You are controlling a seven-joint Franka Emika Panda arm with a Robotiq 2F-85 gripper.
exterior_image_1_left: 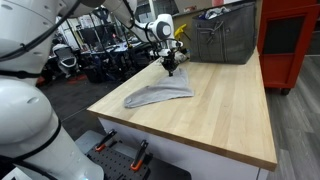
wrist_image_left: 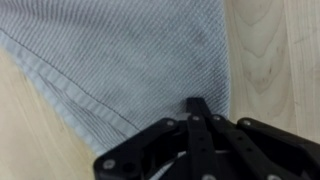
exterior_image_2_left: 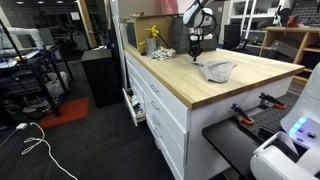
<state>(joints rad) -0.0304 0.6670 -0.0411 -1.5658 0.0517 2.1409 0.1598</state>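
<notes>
A light grey-blue ribbed cloth (exterior_image_1_left: 158, 95) lies on the wooden tabletop (exterior_image_1_left: 215, 110), also seen in an exterior view (exterior_image_2_left: 216, 69). My gripper (exterior_image_1_left: 172, 70) stands upright over the cloth's far corner, also seen in an exterior view (exterior_image_2_left: 195, 52). In the wrist view the fingers (wrist_image_left: 197, 104) are pressed together right at the cloth (wrist_image_left: 120, 55), near its hemmed corner, and appear shut on it. The cloth's corner under the fingers is hidden. The cloth looks slightly raised toward the gripper.
A grey fabric bag (exterior_image_1_left: 224, 35) stands at the table's back, with a red cabinet (exterior_image_1_left: 290, 40) beside it. A yellow object (exterior_image_2_left: 152, 36) and small items (exterior_image_2_left: 163, 53) sit near the table's far end. The table has white drawers (exterior_image_2_left: 160, 105). Chairs and desks stand behind.
</notes>
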